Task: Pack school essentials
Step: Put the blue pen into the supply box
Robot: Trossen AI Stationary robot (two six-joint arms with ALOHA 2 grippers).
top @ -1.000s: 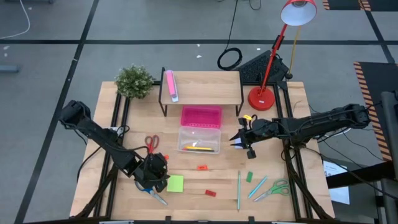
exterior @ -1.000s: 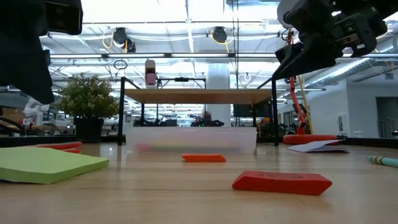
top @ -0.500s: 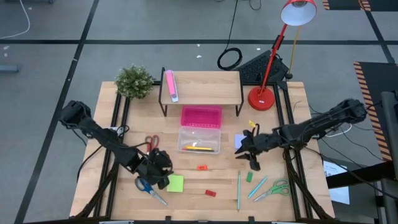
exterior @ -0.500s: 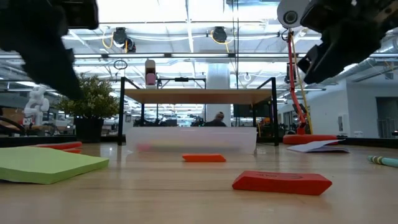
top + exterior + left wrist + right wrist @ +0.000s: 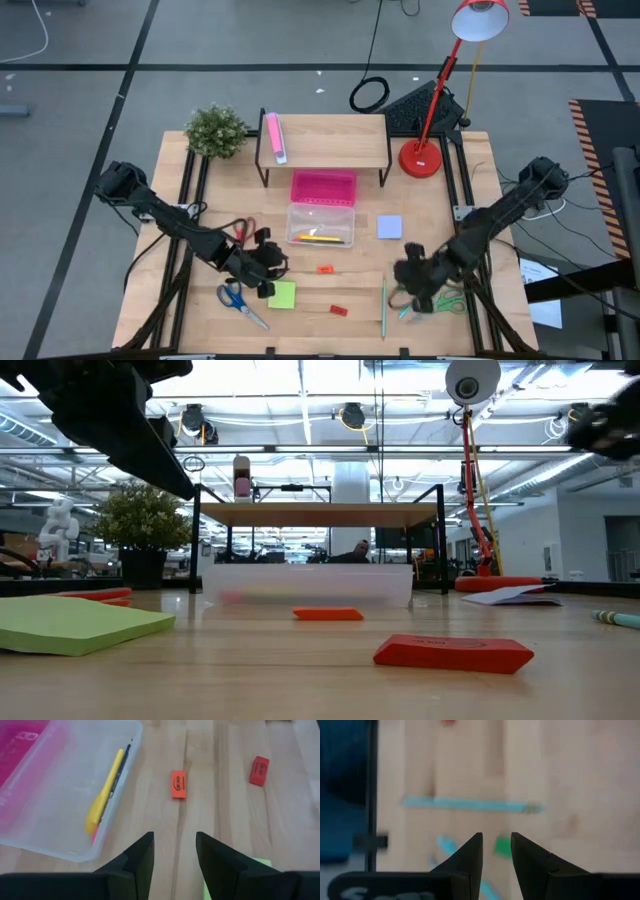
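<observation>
My left gripper point(image 5: 266, 263) hovers open between the red scissors point(image 5: 243, 230) and the lime-green note pad point(image 5: 282, 294). Nothing is between its fingers point(image 5: 174, 847). The blue scissors point(image 5: 240, 302) lie flat on the table near it. My right gripper point(image 5: 414, 282) hangs open over the green piece point(image 5: 503, 849), beside the green pencil point(image 5: 383, 305) and the green scissors point(image 5: 447, 300). It touches nothing. The pale-blue note pad point(image 5: 389, 227) lies flat right of the clear box point(image 5: 320, 225), which holds a yellow pen point(image 5: 102, 795). An orange piece point(image 5: 324, 268) and a red piece point(image 5: 338, 310) lie on the wood.
A pink tray point(image 5: 323, 187) stands behind the clear box, under a small shelf point(image 5: 325, 140) that carries a pink-and-white oblong thing point(image 5: 273, 137). A potted plant point(image 5: 215, 130) is at the far left and a red lamp point(image 5: 421, 157) at the far right.
My right gripper has gone from beside the clear box toward the table's near edge, to above the green piece and pencils, and the pale-blue pad now shows uncovered. My left gripper has gone from over the blue scissors up and toward the far right, leaving them flat on the table.
</observation>
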